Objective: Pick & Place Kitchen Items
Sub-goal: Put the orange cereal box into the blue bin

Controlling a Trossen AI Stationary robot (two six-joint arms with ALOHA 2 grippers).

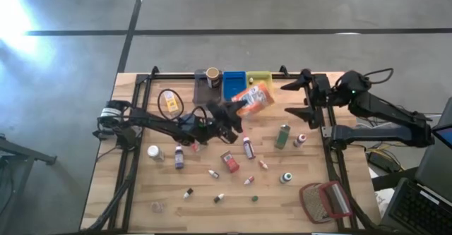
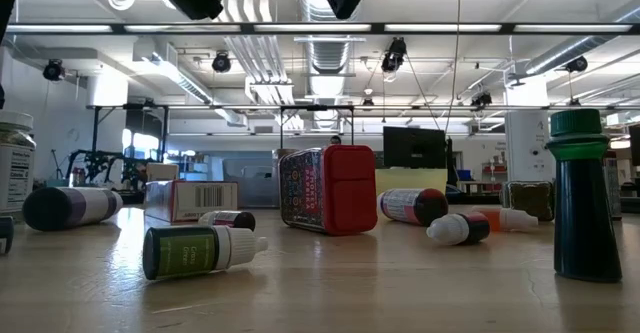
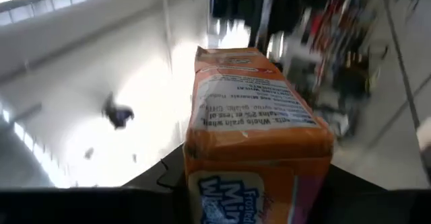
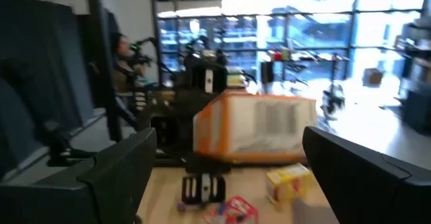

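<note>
My left gripper [image 1: 236, 111] is shut on an orange box [image 1: 255, 99] and holds it above the table, in front of the blue bin [image 1: 234, 84] and the yellow bin [image 1: 260, 76]. In the left wrist view the orange box [image 3: 252, 109] fills the middle. My right gripper [image 1: 296, 99] stands open at the far right, raised, pointing level at the box [image 4: 259, 126] with nothing between its fingers. Other kitchen items lie on the table. Among them are a yellow box [image 1: 169, 104], a red packet [image 1: 229, 162], a green bottle [image 1: 283, 136] standing on its base, and several tiny bottles. My left gripper pinches the orange box by its near end [image 3: 202, 167], one finger on each of two opposite sides. The fingers [image 3: 158, 177] come from the table's left, slanting upward, and lie along the box. The box is lifted clear of the table and sticks out tilted beyond the fingers.
A grey bin [image 1: 206, 88] holding a brown jar [image 1: 212, 74] stands left of the blue bin at the far edge. A red-framed grey mesh object [image 1: 325, 200] lies at the near right corner. Small bottles [image 2: 200, 251] lie scattered across the table's middle and near part.
</note>
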